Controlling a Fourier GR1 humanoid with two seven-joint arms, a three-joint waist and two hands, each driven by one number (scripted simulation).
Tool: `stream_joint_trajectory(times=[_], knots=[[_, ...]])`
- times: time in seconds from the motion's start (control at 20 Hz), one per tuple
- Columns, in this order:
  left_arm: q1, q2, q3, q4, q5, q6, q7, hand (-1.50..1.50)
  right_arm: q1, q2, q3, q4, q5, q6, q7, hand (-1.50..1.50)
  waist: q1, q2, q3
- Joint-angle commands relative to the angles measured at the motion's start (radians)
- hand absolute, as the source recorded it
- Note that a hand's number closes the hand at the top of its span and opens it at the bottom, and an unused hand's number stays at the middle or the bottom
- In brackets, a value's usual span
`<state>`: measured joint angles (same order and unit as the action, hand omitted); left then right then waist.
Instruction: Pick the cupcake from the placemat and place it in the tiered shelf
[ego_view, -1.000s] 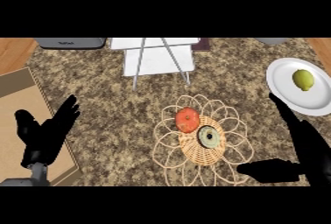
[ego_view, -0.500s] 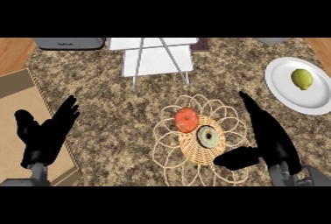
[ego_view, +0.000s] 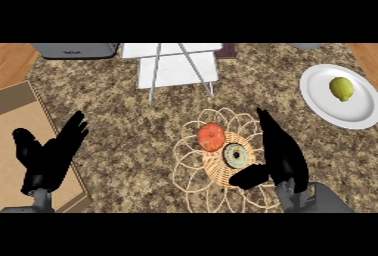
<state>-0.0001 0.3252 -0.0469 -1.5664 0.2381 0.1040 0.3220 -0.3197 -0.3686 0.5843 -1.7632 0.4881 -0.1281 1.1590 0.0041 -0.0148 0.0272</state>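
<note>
risk: the orange round fruit (ego_view: 210, 136) touches the pale-frosted round cupcake (ego_view: 236, 155) on the woven wicker flower-shaped placemat (ego_view: 193, 176) – a sideways close could catch or roll the fruit. the white wire tiered shelf (ego_view: 177, 67) stands at the counter's far edge. right hand (ego_view: 279, 154): just beside the cupcake, fingers straight, thumb out – holding nothing. left hand (ego_view: 50, 155) rests open near the left edge.

Orange fruit (ego_view: 210, 136) crowds cupcake (ego_view: 237, 155)
</note>
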Motion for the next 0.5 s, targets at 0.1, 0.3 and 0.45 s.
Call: stream_joint_trajectory(times=[0.1, 0.3, 0.45], knots=[[-0.008, -0.045, -0.002, 0.116, -0.001, 0.019, 0.017, 0.00, -0.058, 0.113, 0.000, 0.101, 0.084, 0.001, 0.156, -1.50, -0.005, 0.020, -0.029], [0.027, -0.050, -0.006, 0.098, 0.001, 0.000, -0.002, 0.00, -0.048, 0.109, -0.027, 0.085, 0.093, 0.052, 0.169, -1.50, -0.011, 0.015, -0.030], [0.035, -0.048, 0.001, 0.117, -0.003, -0.016, -0.034, 0.00, 0.037, 0.101, -0.010, 0.168, 0.152, -0.006, 0.070, -1.50, -0.014, 0.019, -0.029]])
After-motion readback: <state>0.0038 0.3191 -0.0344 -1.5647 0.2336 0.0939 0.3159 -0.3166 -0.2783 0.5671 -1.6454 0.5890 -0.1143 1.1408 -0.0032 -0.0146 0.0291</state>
